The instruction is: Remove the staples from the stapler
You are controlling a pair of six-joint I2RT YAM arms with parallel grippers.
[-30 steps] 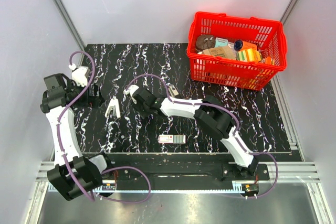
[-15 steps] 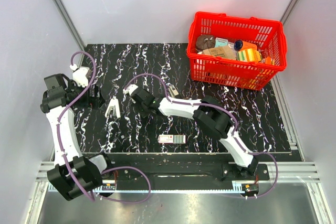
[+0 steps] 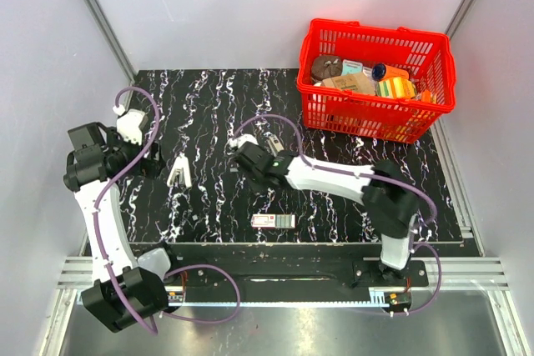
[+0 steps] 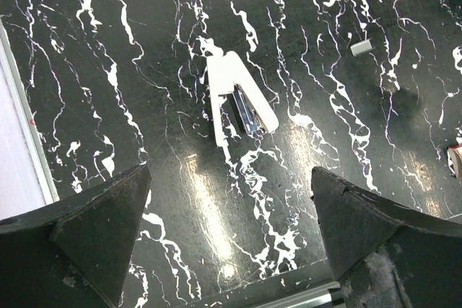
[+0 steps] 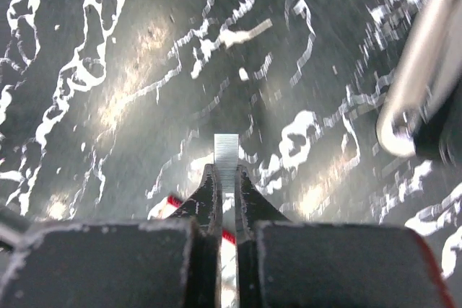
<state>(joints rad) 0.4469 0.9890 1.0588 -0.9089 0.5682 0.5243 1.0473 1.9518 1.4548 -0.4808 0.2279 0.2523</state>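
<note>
The right claw (image 5: 225,172) pinches a strip of staples (image 5: 226,148) at frame centre, while the left claw (image 4: 229,174) hangs spread wide, the white stapler (image 4: 237,102) lying splayed upper-centre.

You see a white stapler (image 4: 225,81), a black table (image 3: 234,97) veined white, a red basket (image 3: 367,122), a red-and-green labelled box (image 3: 273,221).

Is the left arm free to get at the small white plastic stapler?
Likely yes: the white stapler lies uncovered beyond the open left gripper; the right gripper, pinching a silver staple strip, sits well aside.
</note>
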